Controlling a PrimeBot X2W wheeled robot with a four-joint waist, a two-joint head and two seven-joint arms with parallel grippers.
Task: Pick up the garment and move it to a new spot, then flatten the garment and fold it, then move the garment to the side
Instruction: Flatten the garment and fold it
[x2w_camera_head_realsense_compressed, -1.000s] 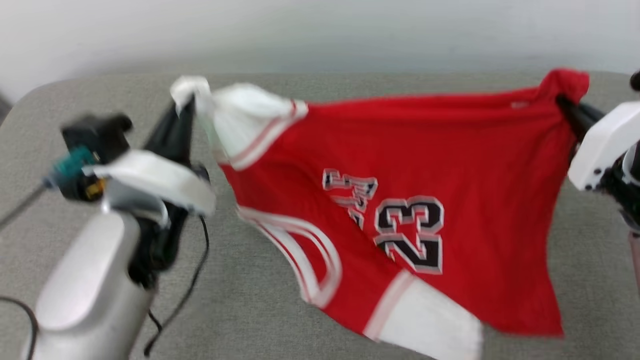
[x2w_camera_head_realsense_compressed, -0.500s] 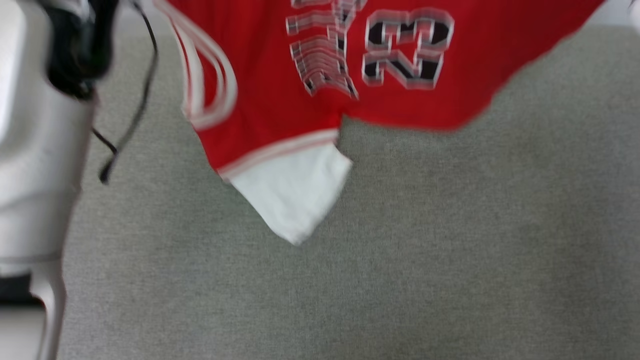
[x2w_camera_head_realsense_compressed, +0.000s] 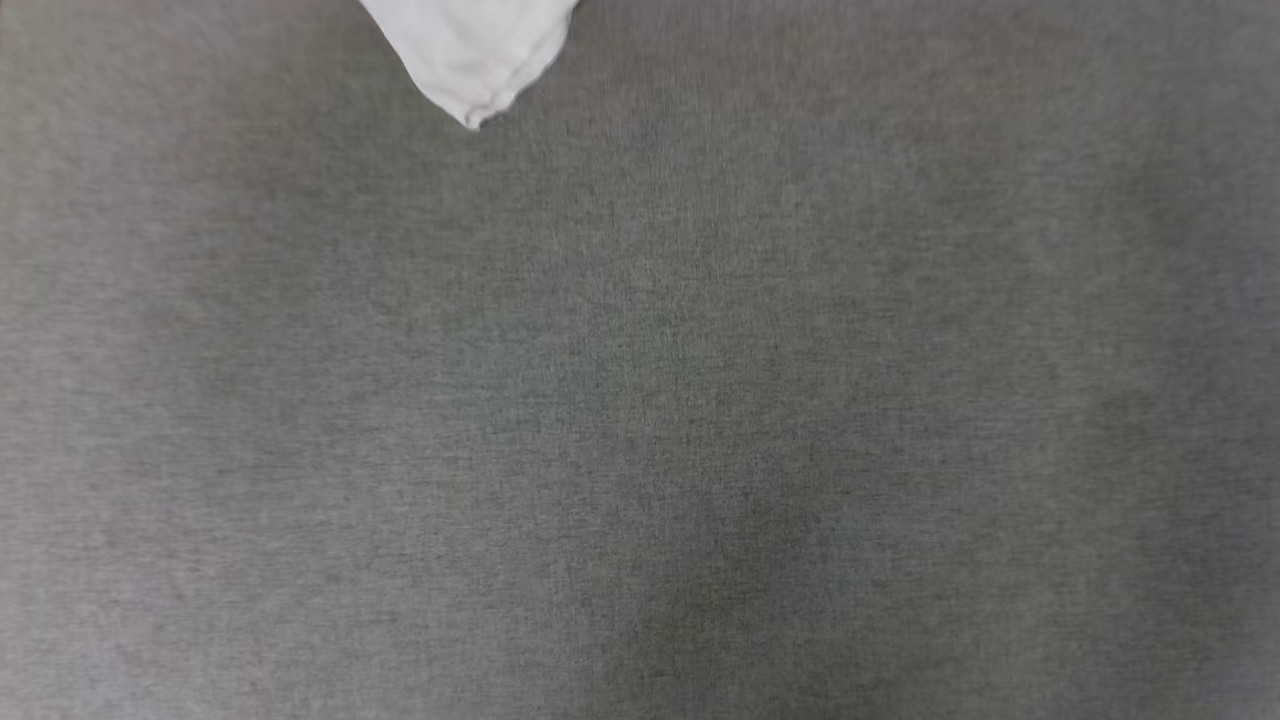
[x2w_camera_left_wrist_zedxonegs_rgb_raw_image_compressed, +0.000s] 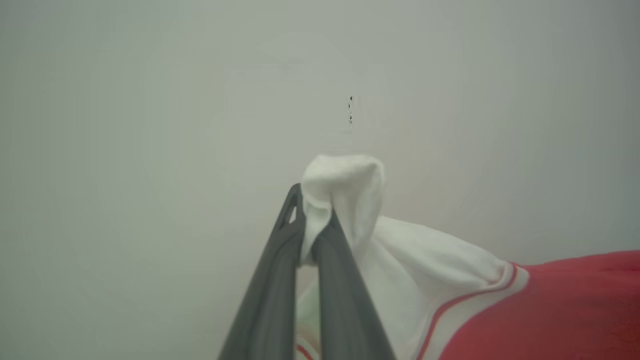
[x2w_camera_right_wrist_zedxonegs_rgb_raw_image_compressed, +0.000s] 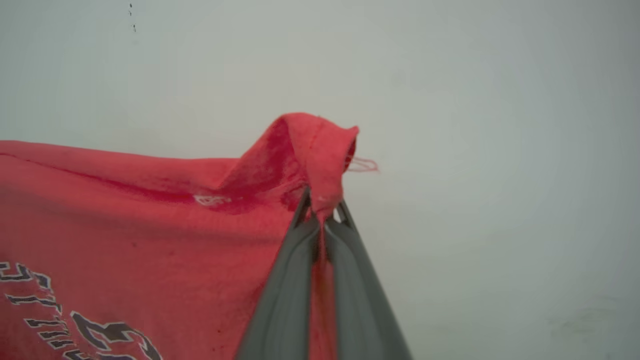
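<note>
i am holding the jersey (x2w_camera_right_wrist_zedxonegs_rgb_raw_image_compressed: 150, 210) aloft and stretched, left pincer (x2w_camera_left_wrist_zedxonegs_rgb_raw_image_compressed: 310, 225) clamping a white corner, right pincer (x2w_camera_right_wrist_zedxonegs_rgb_raw_image_compressed: 322, 220) clamping a red one. its white tip is dangling over the far surface (x2w_camera_head_realsense_compressed: 640, 400). pickup looks done; placing, flattening, folding and moving aside are remaining.

Looking down from the head camera, I've got the tabletop (x2w_camera_head_realsense_compressed: 700, 400) under me, covered in grey-green woven cloth. It's evenly lit, with a softer dark patch low in the middle. On both wrist feeds I see a plain pale grey wall (x2w_camera_left_wrist_zedxonegs_rgb_raw_image_compressed: 150, 125), smooth, in flat light, with a few tiny dark specks (x2w_camera_left_wrist_zedxonegs_rgb_raw_image_compressed: 350, 111) on it.
</note>
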